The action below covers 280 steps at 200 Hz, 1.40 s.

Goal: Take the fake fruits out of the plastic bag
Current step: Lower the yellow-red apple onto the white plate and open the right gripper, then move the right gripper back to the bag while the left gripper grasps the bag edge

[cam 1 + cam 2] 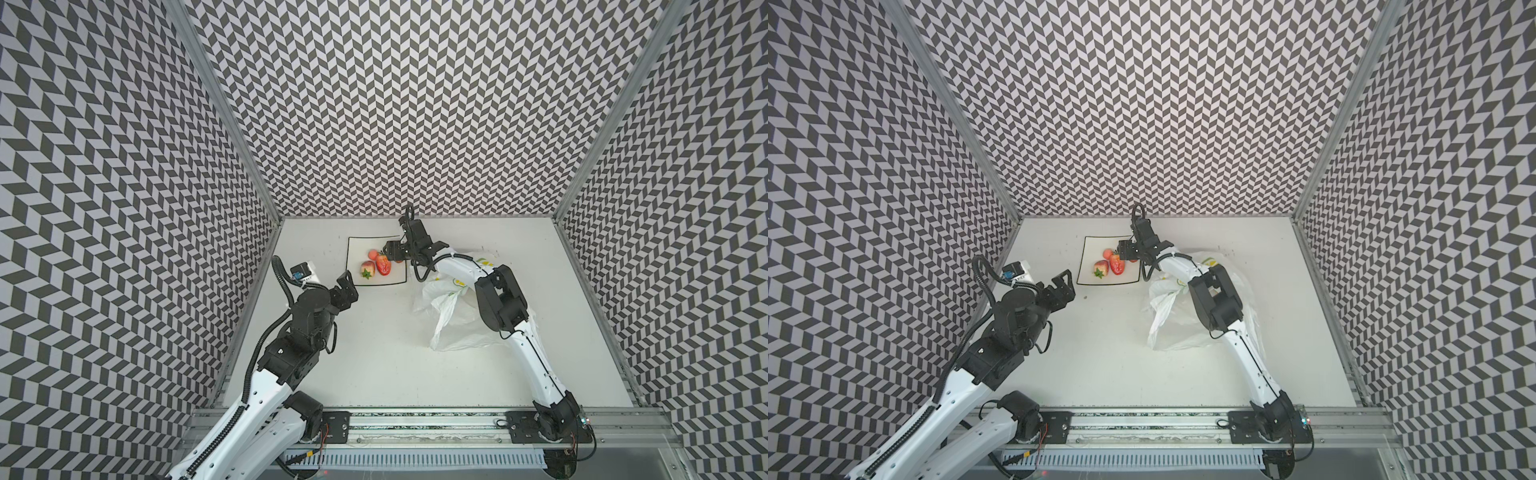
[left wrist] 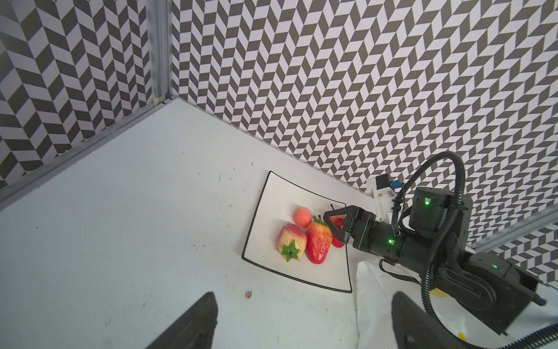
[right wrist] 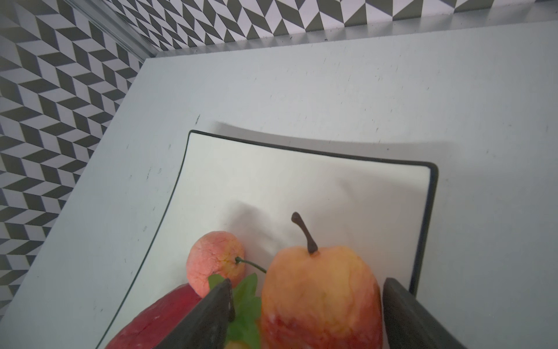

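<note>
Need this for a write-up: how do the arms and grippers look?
The left arm and right arm have white shells and black joints; ribbed black conduit loops at each wrist. The left gripper and right gripper are black, with triangular open-frame fingers.

Red strawberry [image 2: 317, 243], paler strawberry [image 2: 290, 238], pink cherry [image 2: 302, 216] touching on plate [image 2: 277, 193], stemmed pear [image 3: 320, 299] between my right gripper [image 3: 308, 282]'s parted jaws, crumpled white plastic bag [image 1: 453, 328] alongside.

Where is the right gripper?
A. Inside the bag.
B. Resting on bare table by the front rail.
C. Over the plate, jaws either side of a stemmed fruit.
C: the right gripper is over the plate with a stemmed fruit between its jaws, clear of the bag.
</note>
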{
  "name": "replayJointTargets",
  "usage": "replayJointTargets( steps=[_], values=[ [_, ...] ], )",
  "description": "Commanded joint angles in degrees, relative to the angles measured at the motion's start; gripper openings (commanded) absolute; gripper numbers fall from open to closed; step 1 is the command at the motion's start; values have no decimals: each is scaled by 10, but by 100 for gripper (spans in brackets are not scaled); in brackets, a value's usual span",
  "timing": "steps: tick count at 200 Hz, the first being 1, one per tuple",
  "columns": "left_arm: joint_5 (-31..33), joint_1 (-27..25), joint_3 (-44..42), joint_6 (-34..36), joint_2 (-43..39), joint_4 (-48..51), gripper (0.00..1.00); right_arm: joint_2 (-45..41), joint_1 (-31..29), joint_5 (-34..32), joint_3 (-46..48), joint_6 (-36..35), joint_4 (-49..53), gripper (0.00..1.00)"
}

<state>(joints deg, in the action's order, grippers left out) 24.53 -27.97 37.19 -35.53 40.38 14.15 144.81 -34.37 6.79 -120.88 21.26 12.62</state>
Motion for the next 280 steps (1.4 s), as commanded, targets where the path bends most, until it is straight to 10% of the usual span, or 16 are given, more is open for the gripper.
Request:
replayJointTargets(
  steps=[1, 154, 280],
  values=[
    [-20, 4, 14, 10, -3, -26, 90, -56, -2, 5, 1, 9, -38, 79],
    [-444, -17, 24, 162, 70, -187, 90, -552, 6, -4, 332, -62, 54, 76],
    [-405, -226, 103, 273, 237, -135, 100, -932, 7, -127, 607, 2, 262, 74]
  ],
)
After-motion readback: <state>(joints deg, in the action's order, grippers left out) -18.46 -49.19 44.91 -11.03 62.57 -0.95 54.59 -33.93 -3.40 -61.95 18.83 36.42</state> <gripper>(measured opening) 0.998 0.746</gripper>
